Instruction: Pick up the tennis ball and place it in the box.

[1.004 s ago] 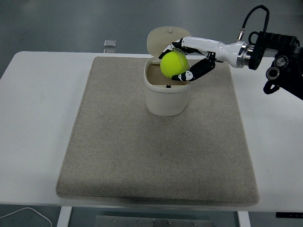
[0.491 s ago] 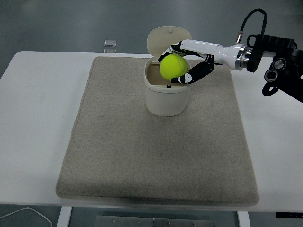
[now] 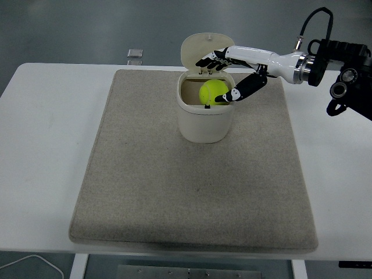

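just below the spread, empty right hand (image 3: 224,75), the tennis ball (image 3: 213,92) sits inside the box (image 3: 203,123).

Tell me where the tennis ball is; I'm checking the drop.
The tennis ball sits inside the open box at the mat's far middle, just below the right hand's spread fingers.

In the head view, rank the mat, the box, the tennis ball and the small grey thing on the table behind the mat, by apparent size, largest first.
1. Mat, by far the largest.
2. Box, counted with its raised lid.
3. Tennis ball, sitting inside the box.
4. Small grey thing, smallest; it lies farthest from the camera, so it may look somewhat smaller than it is.
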Robot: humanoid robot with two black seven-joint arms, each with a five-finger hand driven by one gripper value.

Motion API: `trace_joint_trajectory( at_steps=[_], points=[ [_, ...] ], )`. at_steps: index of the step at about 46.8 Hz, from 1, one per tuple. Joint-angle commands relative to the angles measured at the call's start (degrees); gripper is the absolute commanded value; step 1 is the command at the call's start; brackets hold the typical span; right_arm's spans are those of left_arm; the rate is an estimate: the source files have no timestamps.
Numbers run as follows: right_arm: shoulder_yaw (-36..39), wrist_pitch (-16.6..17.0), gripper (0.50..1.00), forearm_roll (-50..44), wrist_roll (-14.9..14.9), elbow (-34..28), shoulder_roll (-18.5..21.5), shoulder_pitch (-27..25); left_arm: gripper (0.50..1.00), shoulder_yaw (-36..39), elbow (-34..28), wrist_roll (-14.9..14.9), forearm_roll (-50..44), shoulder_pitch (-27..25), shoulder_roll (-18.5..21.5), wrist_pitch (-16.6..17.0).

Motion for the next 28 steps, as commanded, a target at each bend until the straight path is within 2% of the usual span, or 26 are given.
trace_joint_trajectory(
  at_steps=[1, 6, 18, 28],
  points=[
    [0.00, 0.21, 0.891, 0.69, 0.00, 0.01, -0.08, 0.01, 0.990, 0.00, 0.00, 0.00, -0.01, 0.00, 0.00, 0.02],
    [0.00, 1.26, 0.891, 3.77, 0.00, 0.01, -0.61, 0.09, 0.992, 0.00, 0.00, 0.00, -0.02, 0.00, 0.00, 0.02],
    [-0.17, 11.19, 0.891, 17.30, 0.00, 0.19, -5.61, 1.68, 0.992, 0.00, 0.00, 0.00, -0.01, 0.00, 0.00, 0.02],
    [-1.93, 15.42, 0.889, 22.66, 0.00, -0.25, -10.01, 1.24, 0.992, 0.00, 0.00, 0.00, -0.02, 0.00, 0.00, 0.02]
  ],
)
